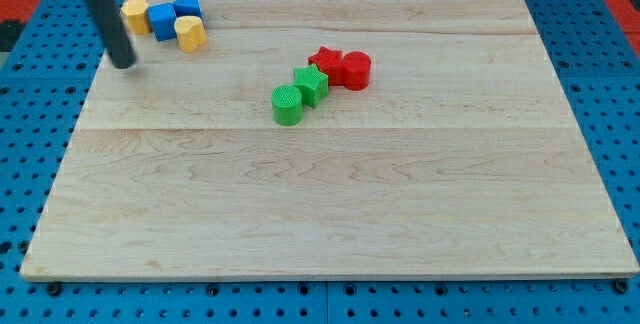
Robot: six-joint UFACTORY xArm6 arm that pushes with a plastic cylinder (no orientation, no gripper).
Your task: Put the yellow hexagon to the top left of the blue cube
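Observation:
A yellow hexagon [135, 14] lies at the board's top left, touching the left side of the blue cube [162, 21]. A second blue block, wedge-shaped [187, 6], sits just right of and above the cube. A yellow rounded block [190, 33] lies right of and below the cube. My tip [123, 63] rests on the board below and left of this cluster, apart from the blocks, roughly below the yellow hexagon.
A red star [325, 61] and a red cylinder [356, 69] touch near the board's middle top. A green star [311, 85] and a green cylinder [288, 104] lie just below left of them. The wooden board [330, 204] lies on a blue pegboard.

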